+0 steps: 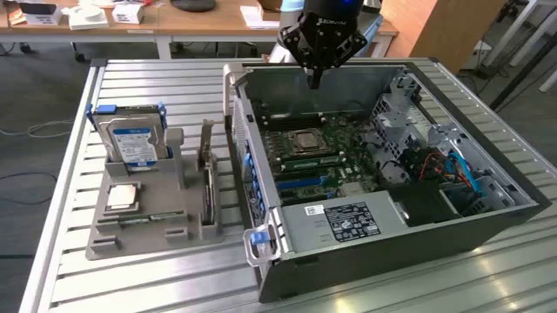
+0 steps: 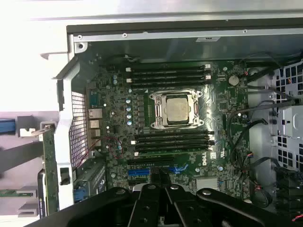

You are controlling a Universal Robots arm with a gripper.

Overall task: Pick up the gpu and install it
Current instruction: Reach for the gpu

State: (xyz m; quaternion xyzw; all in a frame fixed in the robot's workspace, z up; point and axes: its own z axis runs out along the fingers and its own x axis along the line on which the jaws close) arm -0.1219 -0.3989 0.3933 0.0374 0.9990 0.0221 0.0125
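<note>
While one gpu (image 1: pixel 209 190) stands in its holder (image 1: pixel 143 229), one tool (image 1: pixel 315 82) hangs pressed together above the case (image 1: pixel 392 255).

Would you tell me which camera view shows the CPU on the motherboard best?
The wrist view: it looks straight down on the CPU, so its whole silver lid shows. The exterior view also shows it, but at a slant, inside the case.

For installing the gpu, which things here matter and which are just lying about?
Job: thin dark gpu card standing in the grey holder; open black computer case; black gripper, shut.
Lying about: silver blue-labelled hard drive; slim green memory stick.
</note>
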